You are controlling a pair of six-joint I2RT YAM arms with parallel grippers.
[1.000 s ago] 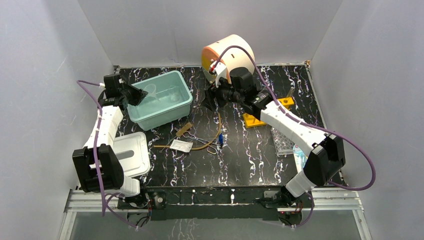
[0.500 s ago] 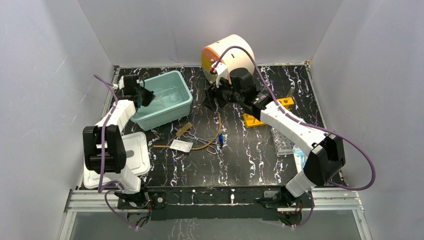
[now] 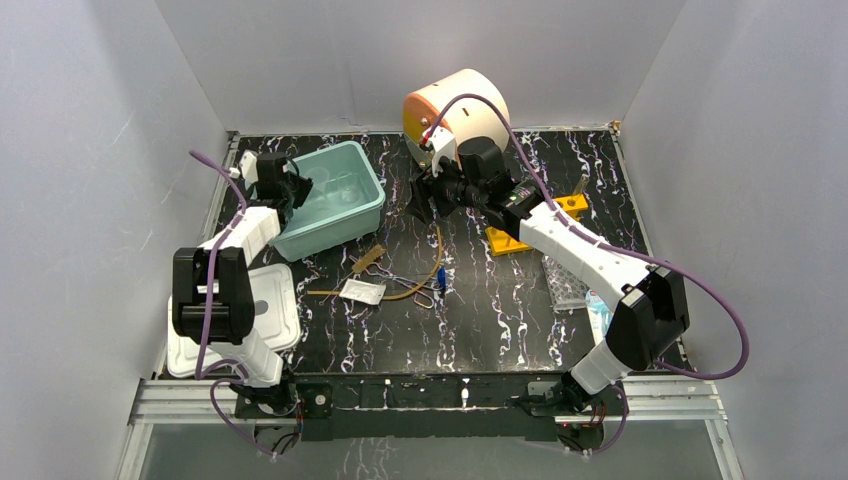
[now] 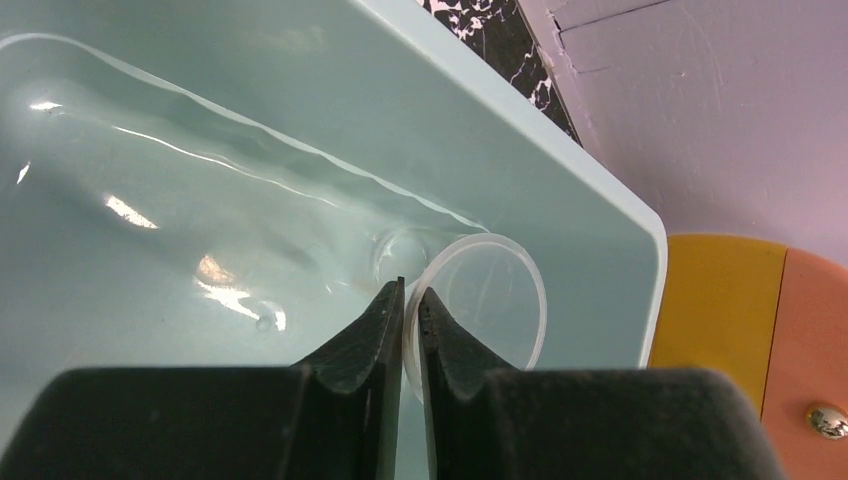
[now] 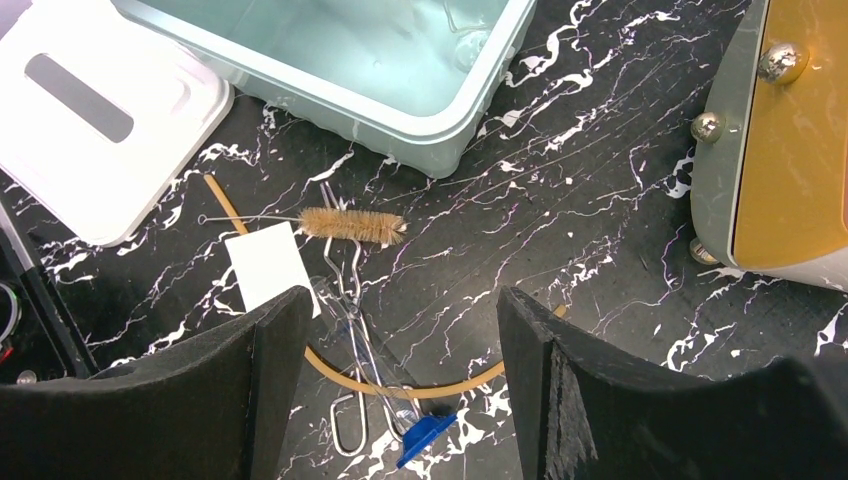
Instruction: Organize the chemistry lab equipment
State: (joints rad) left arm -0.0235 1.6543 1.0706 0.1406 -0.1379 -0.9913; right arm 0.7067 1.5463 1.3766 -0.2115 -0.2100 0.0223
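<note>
The left arm (image 3: 245, 232) reaches into the teal bin (image 3: 335, 232) at the 10 o'clock corner of the counter (image 3: 500, 330). The left jaws stand almost together with a thin slit between them. The rim of the clear glass funnel (image 4: 485, 305) sits in that slit; whether they press on the glass I cannot tell. The funnel lies inside the bin, close to one of its walls.

The right arm (image 3: 575, 245) hangs above the back middle of the counter. The right jaws are spread wide with nothing between them. Below them, at mid-counter, the brown brush (image 5: 355, 226), white packet (image 5: 268, 265) and metal scissor-like forceps (image 5: 350, 300) lie close together, the forceps crossing a tan tube (image 5: 420, 391).

The yellow holed rack (image 3: 505, 242) lies toward 3 o'clock, with the clear well plate (image 3: 565, 285) just at its 5 o'clock. A white lid (image 3: 270, 310) rests at 8 o'clock.
</note>
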